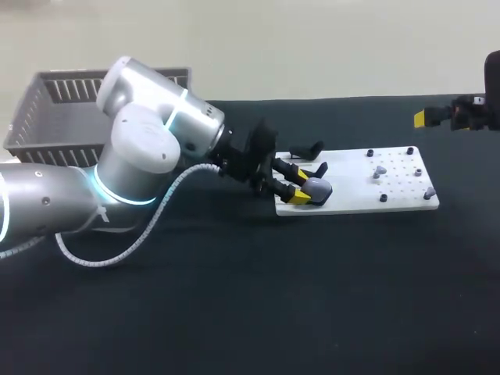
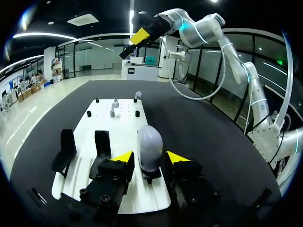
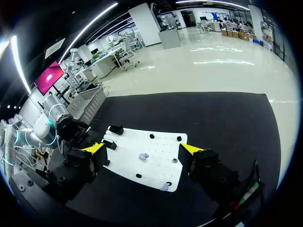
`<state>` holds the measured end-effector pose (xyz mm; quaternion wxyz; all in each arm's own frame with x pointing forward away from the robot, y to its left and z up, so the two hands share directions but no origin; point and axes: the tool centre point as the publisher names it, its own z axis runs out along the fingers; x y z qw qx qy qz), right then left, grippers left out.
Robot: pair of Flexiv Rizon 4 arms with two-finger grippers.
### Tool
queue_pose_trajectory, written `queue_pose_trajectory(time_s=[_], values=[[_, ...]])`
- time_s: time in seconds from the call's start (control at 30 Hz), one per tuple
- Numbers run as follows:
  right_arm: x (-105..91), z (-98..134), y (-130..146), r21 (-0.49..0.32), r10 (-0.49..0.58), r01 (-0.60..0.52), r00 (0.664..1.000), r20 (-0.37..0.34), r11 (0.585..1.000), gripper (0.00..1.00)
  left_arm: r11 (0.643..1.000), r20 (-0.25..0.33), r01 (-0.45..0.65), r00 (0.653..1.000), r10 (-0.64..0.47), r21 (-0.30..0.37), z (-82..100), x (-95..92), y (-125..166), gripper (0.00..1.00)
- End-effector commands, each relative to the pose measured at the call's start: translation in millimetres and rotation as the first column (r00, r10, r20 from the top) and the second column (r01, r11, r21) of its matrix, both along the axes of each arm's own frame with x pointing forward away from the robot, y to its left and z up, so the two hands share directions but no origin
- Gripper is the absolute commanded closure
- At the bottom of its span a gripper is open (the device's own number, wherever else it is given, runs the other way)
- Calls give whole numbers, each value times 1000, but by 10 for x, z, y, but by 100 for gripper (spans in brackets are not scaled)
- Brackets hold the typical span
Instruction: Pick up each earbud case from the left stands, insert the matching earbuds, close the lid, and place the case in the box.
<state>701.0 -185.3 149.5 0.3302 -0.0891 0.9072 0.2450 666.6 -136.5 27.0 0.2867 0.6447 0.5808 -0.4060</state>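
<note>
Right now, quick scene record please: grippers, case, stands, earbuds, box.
left gripper: open, fingers either side of the case
case: grey, lid shut, upright
stands: three, black, on the white board; one under the case, two empty beside it
earbuds: two, at the board's other end
right gripper: open, holding nothing, apart from the board
box: grey basket, far left of the board

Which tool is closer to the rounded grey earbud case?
Left. The left tool straddles the rounded grey earbud case; the right tool hovers far off, past the white board.
</note>
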Motion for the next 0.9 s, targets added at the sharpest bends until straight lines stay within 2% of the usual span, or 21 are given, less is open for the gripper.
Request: queue_pose_trajectory(time_s=[0.03,0.63,0.67,0.73,0.8,0.83,0.87,0.9], values=[[-4,1,-1,0,0,0,1000,0,1000,0,1000,0,-2,1000,2,-2,-14,6,-5,53],[-4,1,-1,0,0,0,1000,0,1000,0,1000,1,11,1000,-11,-9,-10,-20,-34,54],[-4,1,-1,0,0,0,1000,0,1000,0,1000,2,12,1000,-12,-9,-10,-20,-38,57],[-4,1,-1,0,0,0,1000,0,1000,0,1000,5,13,1000,-13,-8,-9,-19,-47,73],[-4,1,-1,0,0,0,1000,0,1000,0,1000,7,15,1000,-15,-9,-7,-18,-53,79],[-4,1,-1,0,0,0,1000,0,1000,0,1000,8,17,1000,-17,-10,-6,-17,-56,93],[-4,1,-1,0,0,0,1000,0,1000,0,1000,9,18,1000,-17,-10,-3,-17,-58,100],[-4,1,-1,0,0,0,1000,0,1000,0,1000,11,19,1000,-19,-11,-2,-18,-59,100]])
